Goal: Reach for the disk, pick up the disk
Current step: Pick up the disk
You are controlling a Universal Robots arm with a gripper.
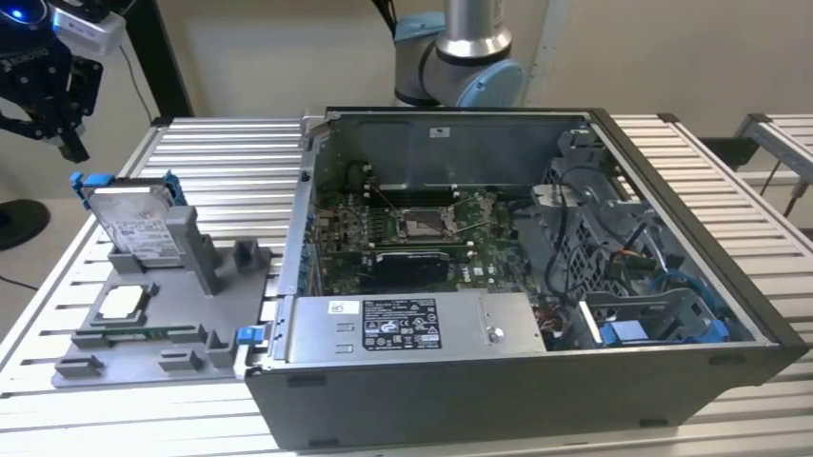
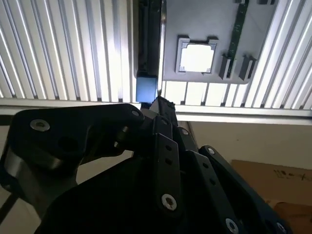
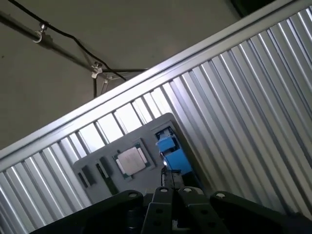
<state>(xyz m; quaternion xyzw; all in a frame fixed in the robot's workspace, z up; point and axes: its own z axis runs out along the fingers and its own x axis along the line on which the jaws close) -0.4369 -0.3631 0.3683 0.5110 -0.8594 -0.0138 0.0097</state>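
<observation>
Gripper (image 1: 45, 114) cropped at edge, disk (image 1: 128, 217) base apparently hidden by holder (image 1: 188, 249)

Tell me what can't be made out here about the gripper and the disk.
1. The gripper: the exterior view's left edge cuts it off, so its full shape is lost.
2. The disk: in the exterior view its lower part is hidden inside the grey holder.
3. In the first wrist view the gripper's black body covers much of the disk.
4. In the second wrist view the disk is edge-on, so its face is hidden.
</observation>
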